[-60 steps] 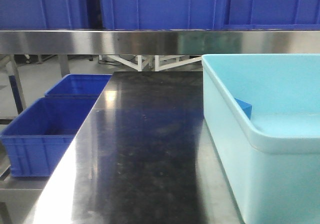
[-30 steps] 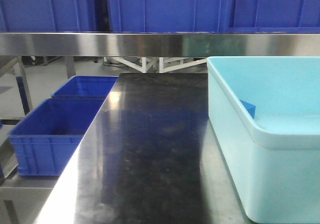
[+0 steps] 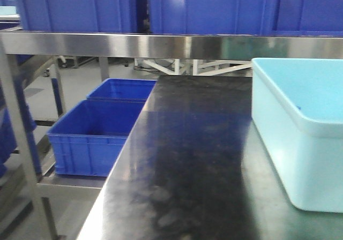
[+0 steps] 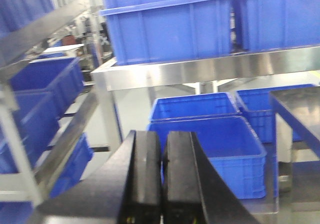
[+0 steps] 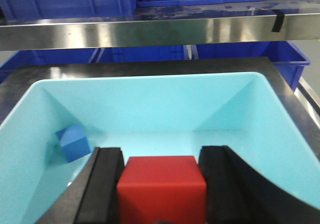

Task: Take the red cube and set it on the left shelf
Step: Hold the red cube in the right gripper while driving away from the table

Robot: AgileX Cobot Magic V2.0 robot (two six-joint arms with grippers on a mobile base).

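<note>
Standing behind the black table (image 3: pixel 193 143), the back shelf (image 3: pixel 107 43) carries dark-blue crates (image 3: pixel 203 7) on its steel rail. A light-blue tub (image 5: pixel 150 101) sits on the table. The left gripper (image 4: pixel 162 174) is pressed together. Over the tub, the right gripper (image 5: pixel 161 160) pinches the red cube (image 5: pixel 161 189); a small blue cube (image 5: pixel 73 141) lies inside.
</note>
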